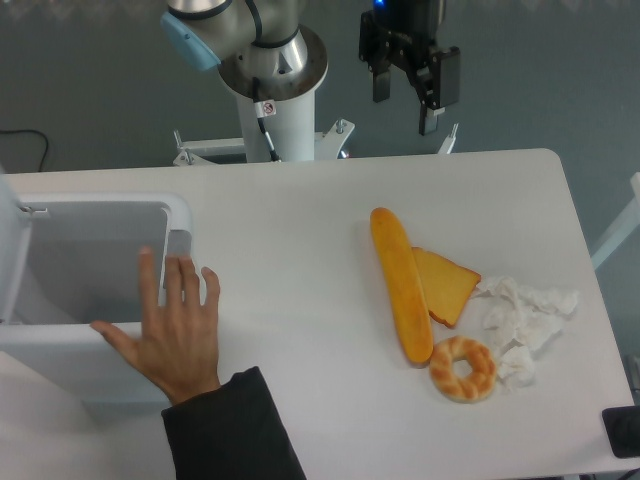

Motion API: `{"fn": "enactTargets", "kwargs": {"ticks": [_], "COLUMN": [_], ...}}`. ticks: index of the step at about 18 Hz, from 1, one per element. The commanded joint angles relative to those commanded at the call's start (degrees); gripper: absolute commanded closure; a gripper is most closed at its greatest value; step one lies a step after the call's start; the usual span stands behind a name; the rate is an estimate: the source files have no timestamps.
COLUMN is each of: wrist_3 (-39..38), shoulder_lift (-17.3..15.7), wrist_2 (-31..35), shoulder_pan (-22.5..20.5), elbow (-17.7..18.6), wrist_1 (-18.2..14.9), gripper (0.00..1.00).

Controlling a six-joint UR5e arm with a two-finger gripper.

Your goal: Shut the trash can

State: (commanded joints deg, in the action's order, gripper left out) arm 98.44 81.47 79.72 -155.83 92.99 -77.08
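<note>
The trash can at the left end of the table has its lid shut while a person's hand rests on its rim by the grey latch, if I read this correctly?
Not quite. The camera view shows the trash can open: its lid stands up at the left edge and the grey inner walls show. The rest holds: the person's hand rests on the rim beside the grey latch.

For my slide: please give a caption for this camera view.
Person's hand on the opened white plastic trash can; open gripper waits.

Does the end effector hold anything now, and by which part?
Nothing is held. The end effector hangs open and empty above the table's far edge.
</note>
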Motion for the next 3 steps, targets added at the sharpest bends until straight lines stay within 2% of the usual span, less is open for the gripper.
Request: {"fn": "enactTargets", "kwargs": {"ticks": [3], "wrist_3": [0.1], "shoulder_lift": [0.0], "wrist_2": [-0.1], "shoulder_pan": [-0.3], "elbow": [0.1], "wrist_1": [-0.1], "gripper": [0.00]}}
